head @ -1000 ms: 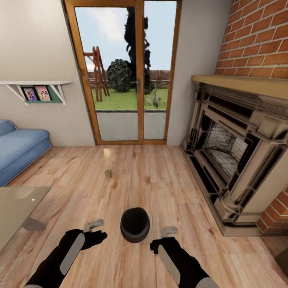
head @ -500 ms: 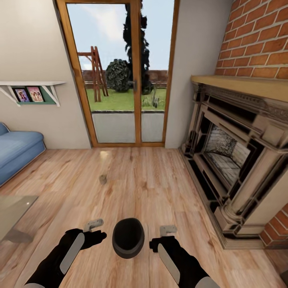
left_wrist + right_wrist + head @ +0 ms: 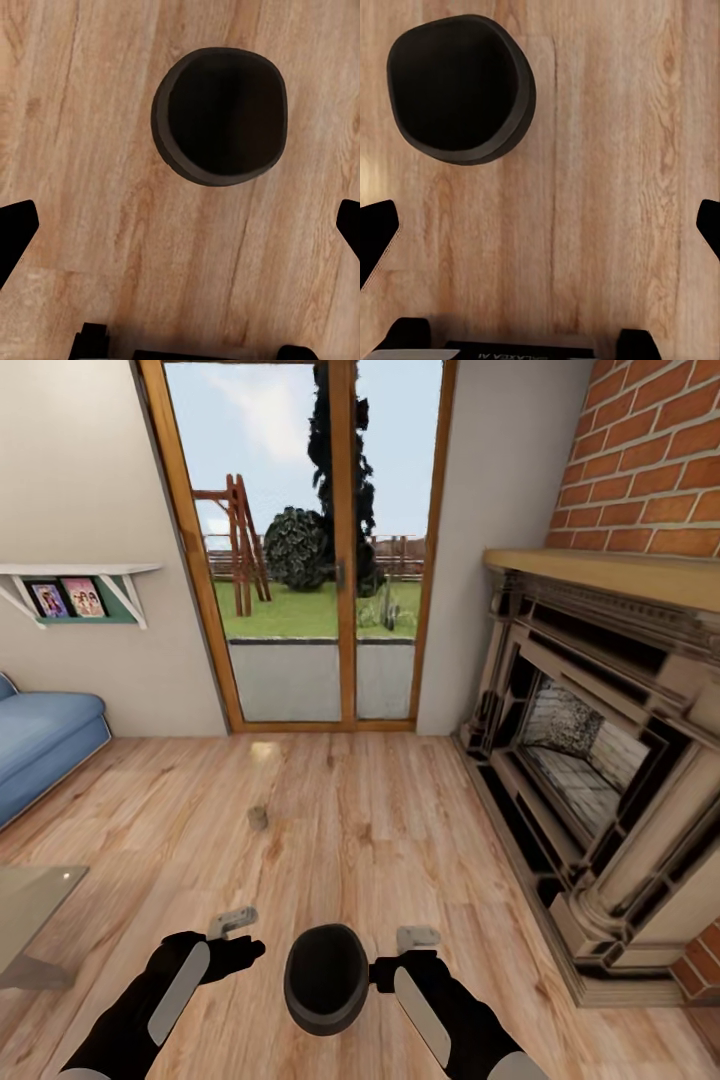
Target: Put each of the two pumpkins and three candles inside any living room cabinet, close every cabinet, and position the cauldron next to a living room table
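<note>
The cauldron (image 3: 325,978), a round black pot with an open mouth, stands on the wood floor between my two arms. In the head view my left gripper (image 3: 232,922) hovers open to its left, and my right gripper (image 3: 418,937) hovers open just to its right. Both hold nothing. The cauldron (image 3: 221,116) lies ahead of the left gripper (image 3: 180,232), whose fingers are spread wide over bare floor. From the right wrist, the cauldron (image 3: 461,86) is off to one side of the open right gripper (image 3: 540,232). One small grey candle (image 3: 258,817) stands on the floor farther ahead.
A glass table corner (image 3: 30,895) juts in at the lower left, with a blue sofa (image 3: 45,745) behind it. A large fireplace (image 3: 600,760) with a brick chimney lines the right side. Glass patio doors (image 3: 300,560) close the far wall.
The whole view has shifted, so the camera has moved: table and sofa slid toward the left edge. The cauldron and candle now sit lower in the picture. Both arms keep their pose.
</note>
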Robot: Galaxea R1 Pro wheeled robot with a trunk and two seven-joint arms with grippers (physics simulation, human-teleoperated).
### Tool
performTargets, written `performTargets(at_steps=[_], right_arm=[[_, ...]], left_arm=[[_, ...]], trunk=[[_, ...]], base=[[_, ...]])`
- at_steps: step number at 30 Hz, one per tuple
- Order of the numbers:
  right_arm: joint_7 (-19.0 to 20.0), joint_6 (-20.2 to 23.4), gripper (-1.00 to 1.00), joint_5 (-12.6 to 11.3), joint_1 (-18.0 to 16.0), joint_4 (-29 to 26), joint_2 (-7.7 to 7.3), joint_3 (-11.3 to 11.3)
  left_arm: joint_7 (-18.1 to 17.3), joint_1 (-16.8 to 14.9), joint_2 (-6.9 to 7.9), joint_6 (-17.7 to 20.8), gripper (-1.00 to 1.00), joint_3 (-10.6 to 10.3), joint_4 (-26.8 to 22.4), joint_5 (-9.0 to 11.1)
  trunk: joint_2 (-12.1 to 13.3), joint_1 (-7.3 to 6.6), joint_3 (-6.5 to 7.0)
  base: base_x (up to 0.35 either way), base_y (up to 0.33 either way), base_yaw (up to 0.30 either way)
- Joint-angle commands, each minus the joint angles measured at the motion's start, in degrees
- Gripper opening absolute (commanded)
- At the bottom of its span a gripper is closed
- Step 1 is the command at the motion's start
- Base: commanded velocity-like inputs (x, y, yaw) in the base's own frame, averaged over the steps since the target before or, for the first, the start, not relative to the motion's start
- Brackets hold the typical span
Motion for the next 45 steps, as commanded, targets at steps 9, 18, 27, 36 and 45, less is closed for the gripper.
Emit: performTargets(at_steps=[9, 18, 27, 36, 45], right_arm=[[5.2, -0.3, 1.0, -0.9, -0.1, 0.5, 0.03, 0.2], [7.3, -0.3, 1.0, -1.0, -0.1, 0.7, 0.03, 0.1], [7.3, -0.4, 1.0, -1.0, -0.1, 0.8, 0.0, 0.1], [7.4, -0.4, 1.0, -1.0, -0.1, 0.8, 0.06, 0.1], [7.6, -0.7, 1.0, -1.4, -0.1, 0.8, 0.08, 0.1]], left_arm=[[0.4, 0.0, -0.22, 0.1, 1.0, -0.3, 0.0, 0.6], [0.4, 0.0, -0.13, 0.1, 1.0, -0.3, 0.0, 0.8], [0.3, 0.0, 0.21, 0.1, 1.0, -0.3, 0.1, 0.7], [0.4, 0.0, -0.3, 0.1, 1.0, -2.2, 0.1, -1.2], [-0.3, 0.0, -0.43, 0.2, 1.0, -3.5, 0.1, -3.1]], trunk=[[0.0, 0.02, -0.06], [0.0, 0.02, -0.06], [0.0, 0.02, -0.06], [0.0, 0.02, -0.06], [-2.4, 1.34, -1.14]], base=[[0.147, 0.028, 0.0], [0.059, 0.015, 0.0], [0.138, 0.068, 0.0], [0.074, 0.047, 0.0], [0.001, 0.001, 0.0]])
